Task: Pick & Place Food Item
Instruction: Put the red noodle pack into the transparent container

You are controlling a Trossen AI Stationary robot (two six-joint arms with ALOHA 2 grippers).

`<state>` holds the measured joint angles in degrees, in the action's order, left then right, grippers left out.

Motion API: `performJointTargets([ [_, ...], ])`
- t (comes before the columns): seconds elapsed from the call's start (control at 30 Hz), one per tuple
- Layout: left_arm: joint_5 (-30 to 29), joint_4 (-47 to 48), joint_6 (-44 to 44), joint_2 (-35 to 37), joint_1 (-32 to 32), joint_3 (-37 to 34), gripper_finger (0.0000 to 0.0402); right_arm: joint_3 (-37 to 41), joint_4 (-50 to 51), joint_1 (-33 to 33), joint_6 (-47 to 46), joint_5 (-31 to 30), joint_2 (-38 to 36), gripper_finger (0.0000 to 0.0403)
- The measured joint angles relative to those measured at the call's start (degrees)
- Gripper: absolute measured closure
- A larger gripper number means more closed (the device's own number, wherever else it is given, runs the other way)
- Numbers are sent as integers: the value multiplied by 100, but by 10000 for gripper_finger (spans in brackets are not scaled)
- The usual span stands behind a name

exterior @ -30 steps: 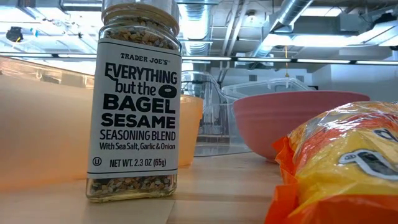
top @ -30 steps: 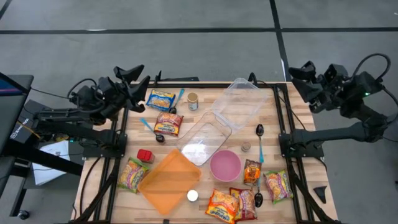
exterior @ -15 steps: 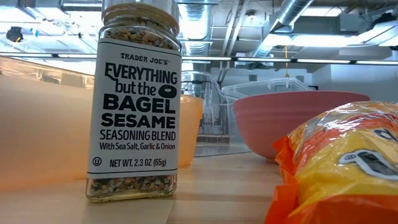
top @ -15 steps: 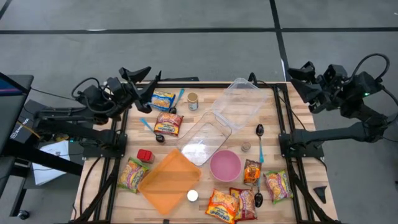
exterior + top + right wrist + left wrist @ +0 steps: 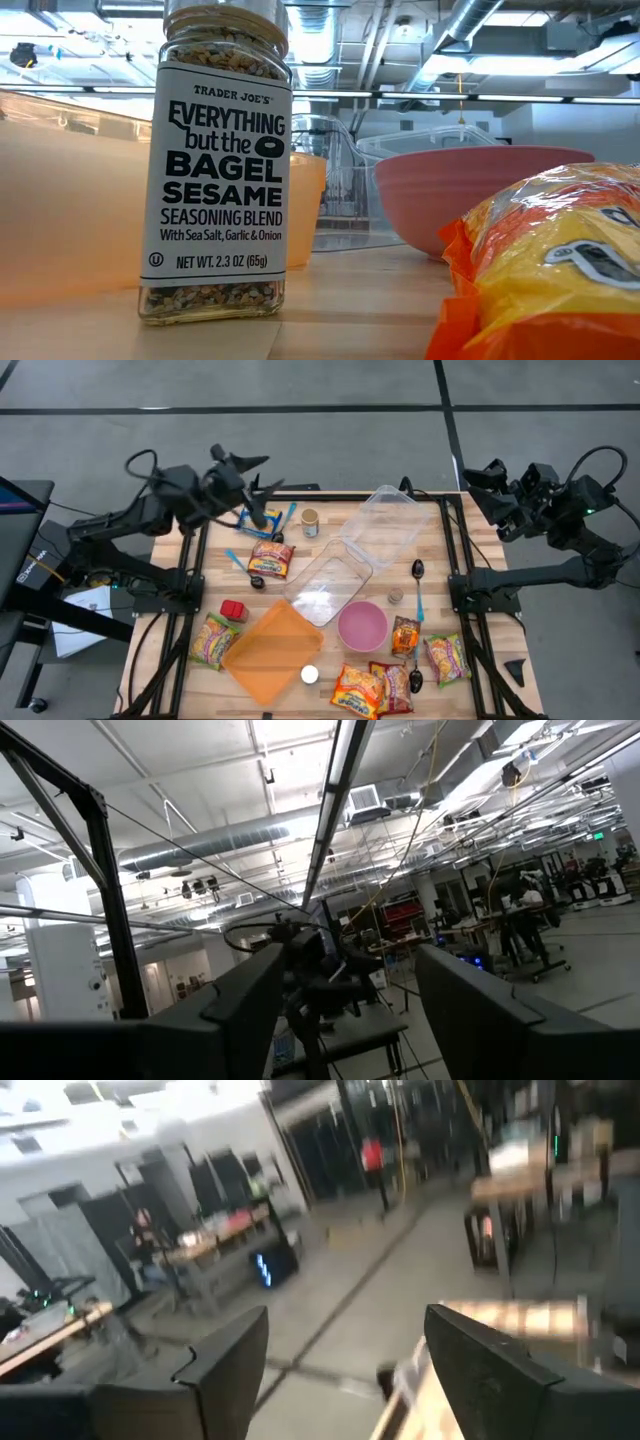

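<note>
Two dark arms frame the wooden bench (image 5: 450,690) in the high view. At the upper left of that frame the left hand (image 5: 262,488) hangs with its fingers spread and nothing between them, above the bench's upper-left corner, right over a yellow snack packet (image 5: 262,520) lying beside a blue spoon (image 5: 289,516). Just below sits an orange noodle packet (image 5: 271,558), and lower left a small red box (image 5: 233,609) and another colourful packet (image 5: 211,640). In the middle of the frame a small jar (image 5: 310,522) stands near the upper edge, with a clear plastic container (image 5: 328,582) and its clear lid (image 5: 384,522) running diagonally across the bench. Below them lie an orange tray (image 5: 265,660), a white-capped seasoning bottle (image 5: 310,675) and a pink bowl (image 5: 362,625). Lower right, more orange and yellow packets (image 5: 372,688) cluster near two dark spoons (image 5: 417,572). At the upper right, off the bench edge, the right hand (image 5: 483,485) waits, released and empty.
</note>
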<state>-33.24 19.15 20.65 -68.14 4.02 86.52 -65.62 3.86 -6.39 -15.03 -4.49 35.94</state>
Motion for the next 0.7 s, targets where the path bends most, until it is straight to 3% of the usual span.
performJointTargets([
  [0.13, 109, 902, -158, -323, 108, 201, 142, 0, 2, 0, -177, 13, 0, 179],
  [0.47, 1707, 4993, -635, -1291, 404, 177, 143, 2, 2, 0, -212, 17, 0, 179],
  [0.57, 2150, 5615, -561, -1588, 477, 173, 143, 2, 2, 0, -212, 17, 0, 179],
  [0.7, 2527, 5361, -21, -1635, 477, -244, 143, 2, 2, 0, -212, 77, 0, 179],
])
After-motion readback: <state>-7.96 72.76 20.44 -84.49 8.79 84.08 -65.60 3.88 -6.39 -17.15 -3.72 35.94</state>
